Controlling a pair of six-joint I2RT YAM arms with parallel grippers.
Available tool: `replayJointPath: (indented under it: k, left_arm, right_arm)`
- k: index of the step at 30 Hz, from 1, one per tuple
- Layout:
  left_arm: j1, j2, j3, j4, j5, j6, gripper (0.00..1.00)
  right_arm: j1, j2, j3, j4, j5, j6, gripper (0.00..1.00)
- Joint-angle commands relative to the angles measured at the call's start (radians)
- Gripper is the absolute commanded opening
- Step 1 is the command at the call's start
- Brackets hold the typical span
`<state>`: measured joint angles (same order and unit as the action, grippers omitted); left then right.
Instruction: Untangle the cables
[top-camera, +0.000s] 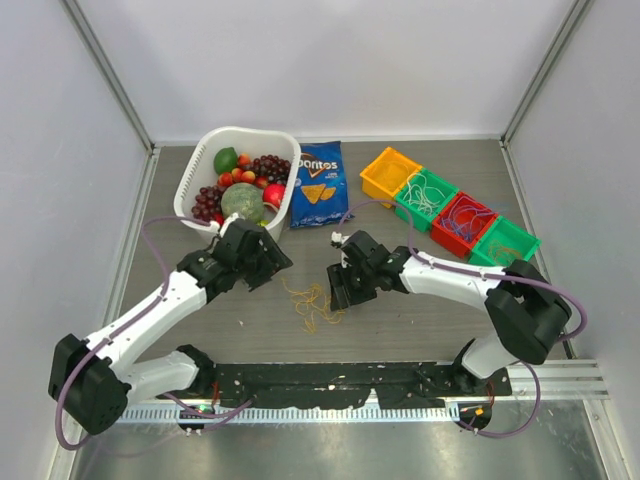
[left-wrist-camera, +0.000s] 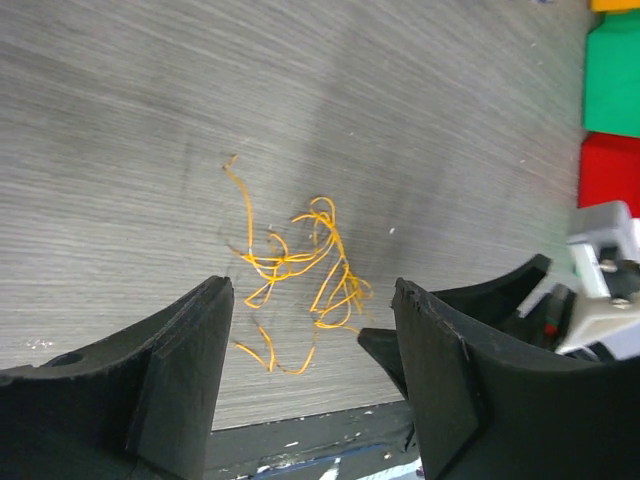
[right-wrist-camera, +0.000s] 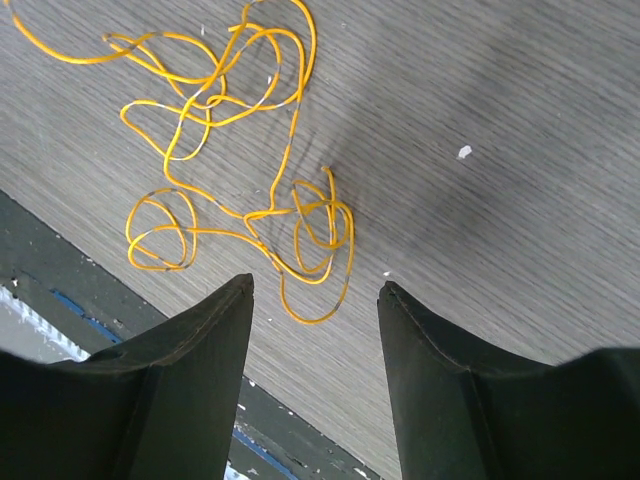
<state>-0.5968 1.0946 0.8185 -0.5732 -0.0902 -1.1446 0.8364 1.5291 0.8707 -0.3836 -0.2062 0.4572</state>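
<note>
Thin yellow-orange cables (top-camera: 312, 305) lay tangled in loose loops, flat on table (top-camera: 400, 330) nr its front edge. Ends trailed outward.

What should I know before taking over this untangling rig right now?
Left pincer: open, empty, aimed at the tangle from the left.
Right pincer: open, empty, poised close at the tangle's right side.
Yellow cables: on the table between both pincers, looped and knotted together.
Done: white strands lie in the green bin, bluish ones in the red bin.
Left: pull the yellow tangle apart; nothing is gripped yet.
</note>
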Motion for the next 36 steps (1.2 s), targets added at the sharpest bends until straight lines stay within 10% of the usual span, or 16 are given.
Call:
replayJointPath:
  k: [1,14,21,31,36]
  left_arm:
    - [-0.055,0.001,-0.051,-0.038,-0.092,-0.064,0.68]
    - [-0.193,0.192,-0.124,0.274,-0.243,-0.259,0.65]
    - [-0.201,0.188,-0.131,0.251,-0.341,-0.234,0.11]
    - [-0.232,-0.244,0.026,0.084,-0.381,-0.066,0.0]
    - [-0.232,-0.371,0.249,0.163,-0.427,0.136,0.0]
  right_arm:
    - [0.004,-0.063,-0.019,0.046,-0.002,-0.009,0.58]
    - [0.021,-0.069,-0.039,0.095,-0.032,-0.011,0.59]
    - [0.046,-0.018,-0.041,0.117,-0.012,0.018,0.56]
    - [0.066,-0.078,-0.12,0.082,0.293,0.165,0.01]
    - [0.064,-0.187,-0.177,0.0,0.454,0.231,0.01]
